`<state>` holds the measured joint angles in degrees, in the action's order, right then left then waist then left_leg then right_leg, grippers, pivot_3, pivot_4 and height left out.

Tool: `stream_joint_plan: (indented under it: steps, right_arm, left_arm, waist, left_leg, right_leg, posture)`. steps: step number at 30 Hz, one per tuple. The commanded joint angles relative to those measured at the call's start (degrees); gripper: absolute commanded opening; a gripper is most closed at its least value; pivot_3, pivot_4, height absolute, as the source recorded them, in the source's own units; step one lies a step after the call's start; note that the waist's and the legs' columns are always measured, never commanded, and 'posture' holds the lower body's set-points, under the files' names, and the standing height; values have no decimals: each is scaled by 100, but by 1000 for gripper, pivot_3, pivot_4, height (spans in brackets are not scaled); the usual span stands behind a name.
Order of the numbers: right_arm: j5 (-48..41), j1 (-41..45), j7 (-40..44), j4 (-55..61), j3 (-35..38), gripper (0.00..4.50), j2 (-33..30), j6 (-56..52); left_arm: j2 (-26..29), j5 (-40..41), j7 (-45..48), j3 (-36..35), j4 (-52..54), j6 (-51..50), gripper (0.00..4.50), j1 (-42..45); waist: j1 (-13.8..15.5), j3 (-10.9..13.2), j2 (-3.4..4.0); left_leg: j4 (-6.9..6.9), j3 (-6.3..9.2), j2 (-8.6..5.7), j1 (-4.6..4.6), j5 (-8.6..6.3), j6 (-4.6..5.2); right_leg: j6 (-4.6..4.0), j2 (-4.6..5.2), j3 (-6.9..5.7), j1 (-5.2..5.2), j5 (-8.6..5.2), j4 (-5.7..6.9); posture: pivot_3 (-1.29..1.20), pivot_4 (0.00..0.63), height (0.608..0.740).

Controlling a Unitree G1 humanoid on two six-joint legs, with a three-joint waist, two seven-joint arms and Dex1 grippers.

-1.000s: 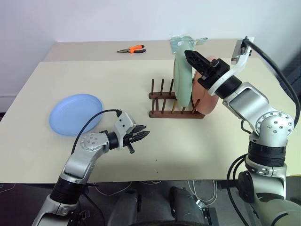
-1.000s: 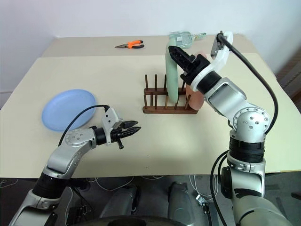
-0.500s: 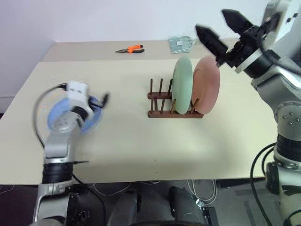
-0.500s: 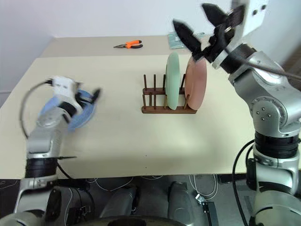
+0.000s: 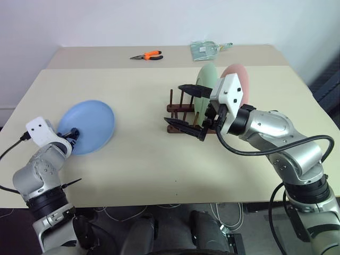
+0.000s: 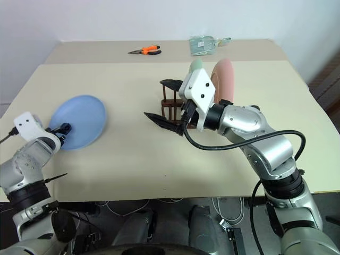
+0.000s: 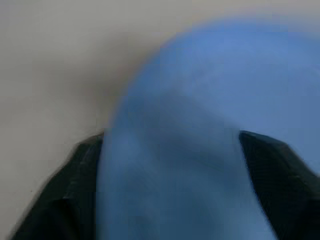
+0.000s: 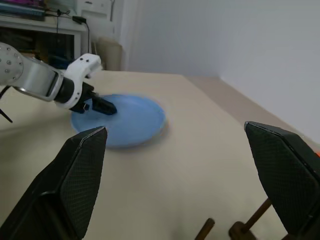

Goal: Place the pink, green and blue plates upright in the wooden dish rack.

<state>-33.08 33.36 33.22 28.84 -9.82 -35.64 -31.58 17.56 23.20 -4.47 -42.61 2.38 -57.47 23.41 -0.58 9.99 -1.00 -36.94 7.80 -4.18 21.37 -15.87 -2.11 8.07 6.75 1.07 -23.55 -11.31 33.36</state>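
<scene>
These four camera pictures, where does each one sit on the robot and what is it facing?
Left eye view: on the head, looking down over the table; both arms show, right pincer open before the wooden dish rack.
Right eye view: beside it, same scene: green plate and pink plate racked.
Left wrist view: along the left pincer, its fingers either side of the blue plate.
Right wrist view: between its own fingers, across the table.
Shared: the blue plate in all four views.

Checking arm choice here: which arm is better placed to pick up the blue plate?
Left. The left gripper is already at the blue plate's near rim; the right gripper hangs open by the wooden dish rack.
</scene>
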Motion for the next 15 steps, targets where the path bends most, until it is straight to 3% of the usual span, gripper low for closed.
stream_joint_plan:
  steps: [1,4,5,15]
  right_arm:
    - [255,25,17,83,117,4500,128,205]
    - [466,29,88,31,87,4500,146,226]
    - [522,24,136,23,58,4500,132,212]
    - [1438,36,292,28,-274,4500,213,614]
  left_arm:
    - [-91,246,-113,-183,46,-71,1731,84]
    - [-131,438,210,81,207,243,198,150]
    - [-186,567,408,210,372,436,39,191]
    - [-237,1080,1088,853,1079,1357,39,451]
  waist:
    - [-1,0,0]
    - [20,-1,-4]
    - [32,-1,-5]
    - [-3,6,-15]
  left_leg:
    - [0,0,1,-1,0,-1]
    - [-1,1,0,1,3,-6]
    - [-2,1,-1,1,3,-6]
    - [5,-4,0,3,4,-9]
  right_leg:
    - [0,-1,-1,0,0,0]
    - [0,-1,-2,1,0,-1]
    - [0,-1,-2,4,0,-1]
    - [-4,-1,-1,-3,2,-6]
  posture:
    - [0,150,740]
    - [0,150,740]
    - [0,150,740]
    - [0,150,740]
